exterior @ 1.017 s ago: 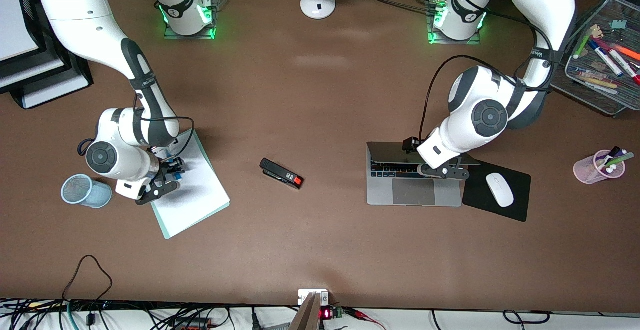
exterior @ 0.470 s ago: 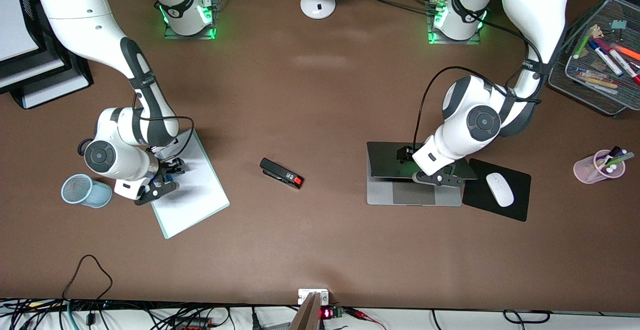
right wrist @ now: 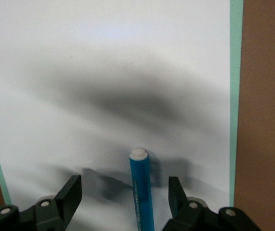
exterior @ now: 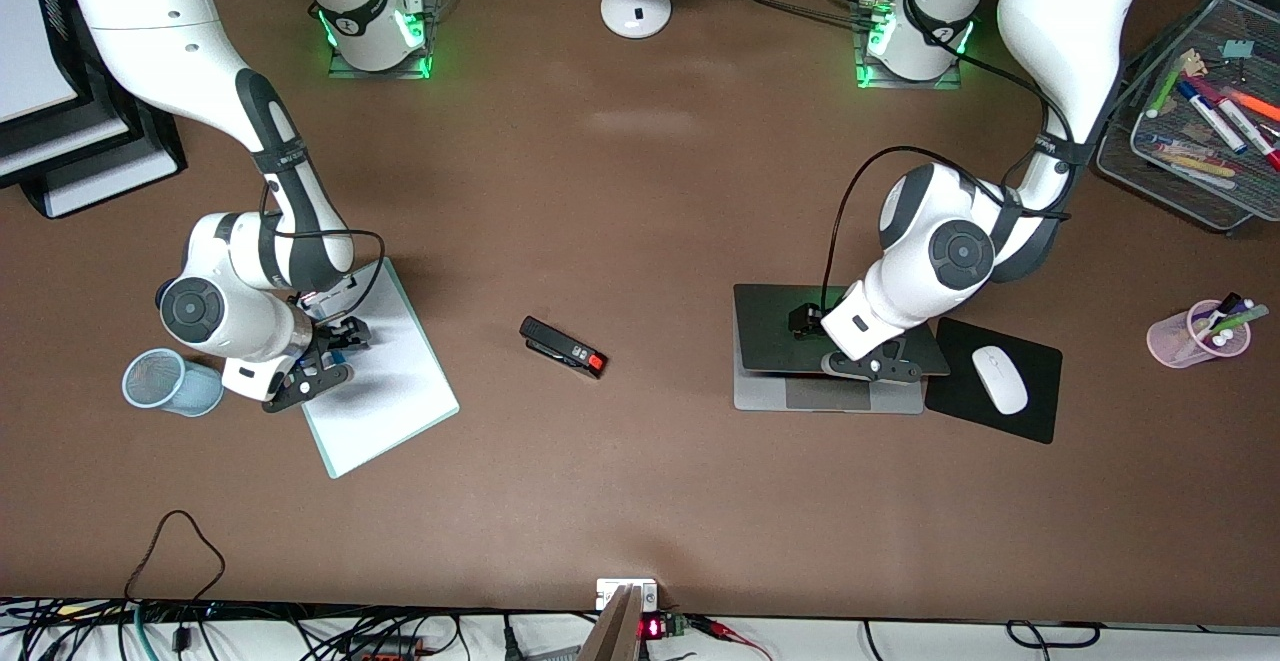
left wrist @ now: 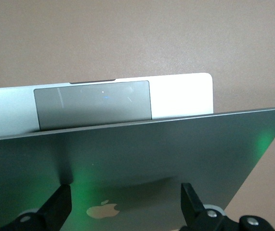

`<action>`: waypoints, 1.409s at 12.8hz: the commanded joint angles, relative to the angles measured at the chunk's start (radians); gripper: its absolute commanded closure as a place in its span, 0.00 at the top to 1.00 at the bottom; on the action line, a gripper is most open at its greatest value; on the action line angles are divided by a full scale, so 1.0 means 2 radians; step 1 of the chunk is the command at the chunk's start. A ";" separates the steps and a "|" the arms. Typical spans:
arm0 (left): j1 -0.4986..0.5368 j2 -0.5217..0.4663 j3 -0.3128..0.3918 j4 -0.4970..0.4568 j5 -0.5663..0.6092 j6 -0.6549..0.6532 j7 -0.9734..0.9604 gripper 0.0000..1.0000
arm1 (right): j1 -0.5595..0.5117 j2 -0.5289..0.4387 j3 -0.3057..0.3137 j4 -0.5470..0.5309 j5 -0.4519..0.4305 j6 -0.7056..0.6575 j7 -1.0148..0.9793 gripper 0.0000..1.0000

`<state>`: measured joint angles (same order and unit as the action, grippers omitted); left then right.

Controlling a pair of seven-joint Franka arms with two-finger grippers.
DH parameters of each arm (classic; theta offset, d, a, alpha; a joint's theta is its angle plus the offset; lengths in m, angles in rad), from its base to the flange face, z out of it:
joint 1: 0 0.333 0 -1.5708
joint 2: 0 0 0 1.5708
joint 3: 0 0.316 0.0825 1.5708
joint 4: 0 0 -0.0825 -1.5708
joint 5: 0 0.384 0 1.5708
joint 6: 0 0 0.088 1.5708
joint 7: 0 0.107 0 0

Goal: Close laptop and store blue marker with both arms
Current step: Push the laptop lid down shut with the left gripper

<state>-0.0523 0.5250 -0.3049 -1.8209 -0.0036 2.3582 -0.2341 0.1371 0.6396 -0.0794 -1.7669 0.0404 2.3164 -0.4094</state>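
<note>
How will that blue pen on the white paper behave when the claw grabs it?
The blue marker looks round and smooth, so it would probably roll if nudged on the flat white pad. It seems slim and stiff, likely light. The right gripper straddles it with fingers open.

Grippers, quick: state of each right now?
Left gripper: open, fingers spread against the laptop lid, gripping nothing.
Right gripper: open, fingers either side of the blue marker, not clamped.

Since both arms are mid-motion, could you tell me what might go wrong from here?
The left gripper, open, presses the laptop lid, part-closed; the fingers could slide on the smooth lid. The right gripper is open around the blue marker on the white pad; it might roll away.
</note>
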 commanded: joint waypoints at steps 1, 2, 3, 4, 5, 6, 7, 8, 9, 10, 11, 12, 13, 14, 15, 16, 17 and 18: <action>-0.003 0.013 0.001 0.015 -0.003 0.017 -0.001 1.00 | -0.007 -0.005 0.001 -0.009 0.002 0.012 -0.010 0.81; -0.003 0.022 0.001 0.015 -0.002 0.027 -0.001 1.00 | -0.007 -0.005 0.001 -0.009 0.001 0.013 -0.011 0.78; -0.003 0.027 0.001 0.015 -0.002 0.040 -0.001 1.00 | -0.008 -0.005 0.001 -0.009 0.001 0.013 -0.011 0.72; -0.002 0.033 0.001 0.015 -0.002 0.046 0.000 1.00 | -0.008 -0.005 0.001 -0.009 0.001 0.014 -0.011 0.66; -0.003 0.035 0.001 0.015 -0.002 0.050 0.000 1.00 | -0.008 -0.005 0.001 -0.009 0.001 0.015 -0.012 0.64; -0.002 0.040 0.001 0.015 -0.002 0.059 0.000 1.00 | -0.008 -0.004 0.001 -0.009 0.001 0.015 -0.015 0.63; -0.003 0.043 0.002 0.015 -0.002 0.064 0.000 1.00 | -0.009 -0.003 0.001 -0.009 0.001 0.016 -0.025 0.60; -0.004 0.047 0.002 0.015 -0.002 0.069 0.000 1.00 | -0.009 -0.002 0.001 -0.009 0.001 0.016 -0.029 0.56; -0.005 0.050 0.003 0.015 -0.002 0.075 0.000 1.00 | -0.009 -0.002 0.001 -0.009 0.001 0.016 -0.028 0.56; -0.005 0.055 0.003 0.015 -0.002 0.080 0.000 1.00 | -0.009 -0.002 0.001 -0.009 0.001 0.016 -0.029 0.56; -0.005 0.057 0.003 0.015 -0.002 0.086 0.000 1.00 | -0.009 -0.002 0.001 -0.009 0.001 0.017 -0.029 0.55; -0.005 0.063 0.003 0.015 -0.002 0.093 0.000 1.00 | -0.008 -0.001 0.001 -0.009 0.001 0.017 -0.029 0.52; -0.005 0.067 0.003 0.015 -0.002 0.101 0.000 1.00 | -0.008 -0.001 0.001 -0.009 0.001 0.017 -0.029 0.51; -0.005 0.070 0.003 0.015 -0.002 0.104 0.000 1.00 | -0.008 -0.001 0.001 -0.009 0.001 0.017 -0.029 0.51; -0.005 0.073 0.003 0.015 -0.002 0.105 0.000 1.00 | -0.009 0.000 0.001 -0.009 0.001 0.018 -0.029 0.47; -0.006 0.076 0.003 0.015 -0.002 0.106 0.000 1.00 | -0.008 0.000 0.001 -0.009 0.001 0.021 -0.029 0.45; -0.005 0.080 0.003 0.015 -0.002 0.114 0.000 1.00 | -0.008 0.002 0.001 -0.009 0.001 0.023 -0.029 0.45; -0.006 0.084 0.003 0.014 -0.002 0.125 0.000 1.00 | -0.008 0.002 0.001 -0.009 0.001 0.023 -0.029 0.42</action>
<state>-0.0544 0.6659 -0.3042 -1.8189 -0.0036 2.5808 -0.2341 0.1257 0.6476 -0.0821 -1.7710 0.0401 2.3417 -0.4483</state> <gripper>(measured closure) 0.000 0.551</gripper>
